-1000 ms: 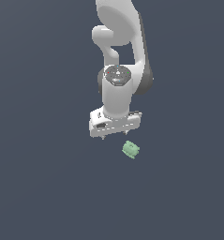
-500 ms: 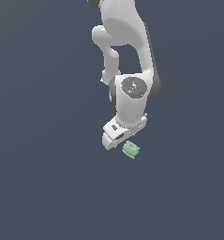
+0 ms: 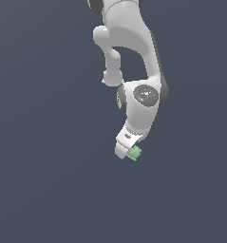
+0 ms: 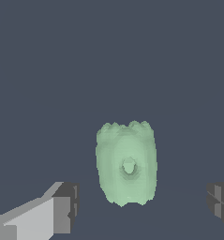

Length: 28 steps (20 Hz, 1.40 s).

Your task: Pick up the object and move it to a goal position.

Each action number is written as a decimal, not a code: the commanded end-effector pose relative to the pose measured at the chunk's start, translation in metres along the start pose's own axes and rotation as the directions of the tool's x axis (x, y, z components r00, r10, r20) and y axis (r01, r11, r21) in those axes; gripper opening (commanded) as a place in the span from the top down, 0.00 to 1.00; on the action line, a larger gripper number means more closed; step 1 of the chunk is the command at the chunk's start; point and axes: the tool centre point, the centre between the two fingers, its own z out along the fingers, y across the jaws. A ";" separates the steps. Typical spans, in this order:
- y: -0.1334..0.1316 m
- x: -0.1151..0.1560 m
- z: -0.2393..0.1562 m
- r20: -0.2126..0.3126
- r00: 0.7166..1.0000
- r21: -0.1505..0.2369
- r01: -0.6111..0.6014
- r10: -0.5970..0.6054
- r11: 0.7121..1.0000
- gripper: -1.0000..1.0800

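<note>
White arm bent steeply downward, wrist tilted; claw (image 4: 140,206) low, its 2 fingers (image 4: 62,208) spread wide apart

object (image 4: 126,164) between the spread gripper (image 4: 141,206) fingers, touching neither

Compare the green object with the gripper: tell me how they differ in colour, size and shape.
Colour: the object is pale mint green; the gripper is white with dark grey pads.
Size: in the exterior view the object is far smaller than the gripper.
Shape: the object is a bumpy, ridged lump; the gripper's fingers are flat-sided and straight-edged.
</note>
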 end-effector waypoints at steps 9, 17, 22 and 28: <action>-0.004 0.007 0.005 -0.002 0.998 0.002 0.064 -0.064 0.998 0.04; -0.006 0.007 0.037 -0.002 0.998 0.002 0.068 -0.068 0.998 0.04; -0.005 0.007 0.054 -0.002 0.998 0.002 0.070 -0.070 0.998 0.04; -0.005 0.008 0.055 -0.002 0.998 0.002 0.070 -0.070 0.998 1.00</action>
